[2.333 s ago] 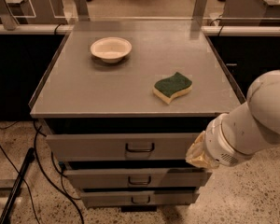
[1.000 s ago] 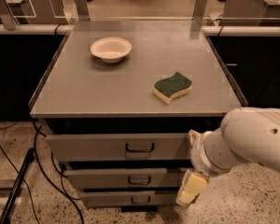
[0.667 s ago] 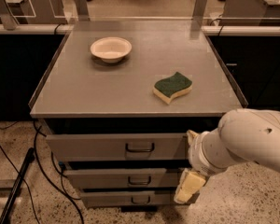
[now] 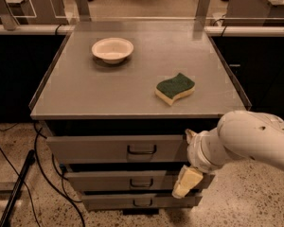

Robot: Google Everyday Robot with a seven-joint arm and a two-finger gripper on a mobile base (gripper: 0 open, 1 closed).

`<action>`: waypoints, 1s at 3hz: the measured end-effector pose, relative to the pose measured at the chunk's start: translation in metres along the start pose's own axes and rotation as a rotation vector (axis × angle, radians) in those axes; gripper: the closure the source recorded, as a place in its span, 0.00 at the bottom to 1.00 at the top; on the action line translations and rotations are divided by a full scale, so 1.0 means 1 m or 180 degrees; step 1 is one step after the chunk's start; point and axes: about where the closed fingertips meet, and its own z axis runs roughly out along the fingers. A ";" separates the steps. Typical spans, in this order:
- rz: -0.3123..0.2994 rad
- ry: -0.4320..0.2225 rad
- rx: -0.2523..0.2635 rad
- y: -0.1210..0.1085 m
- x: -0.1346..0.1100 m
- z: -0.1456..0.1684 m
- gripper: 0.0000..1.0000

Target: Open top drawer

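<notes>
Task status: not started as far as contact goes. The top drawer (image 4: 99,149) sits directly under the gray cabinet top (image 4: 75,96), the uppermost and tallest-fronted of three. Its front looks flush with the cabinet, with no sign that it has been pulled out, so it is judged closed. Its small dark handle (image 4: 142,149) is at the centre of the front, unobstructed and with nothing touching it. The gripper (image 4: 186,182) is low at the right end of the drawer stack, in front of the right end of the middle drawer (image 4: 113,180), overlapping the right end of the top drawer's front and well to the right of its handle. The gripper is open: two cream-coloured fingers show spread apart beside the white wrist. The bottom drawer (image 4: 109,201) also appears shut. On the cabinet top, a white bowl (image 4: 112,49) rests toward the back left and a green-and-yellow sponge (image 4: 175,88) toward the front right, well apart; neither bears on the task. Remaining, by judgement: bring the gripper leftward to the handle, take hold of it, and pull the drawer straight out toward the camera. The whole task is effectively left to do. Main risk noted: catching the middle drawer's handle instead, given the gripper's present height.
</notes>
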 end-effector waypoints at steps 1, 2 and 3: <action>-0.0047 -0.0065 0.0064 -0.019 -0.004 0.005 0.00; -0.0114 -0.0042 0.0105 -0.035 -0.007 0.006 0.00; -0.0216 0.0208 -0.0033 -0.043 -0.003 0.017 0.00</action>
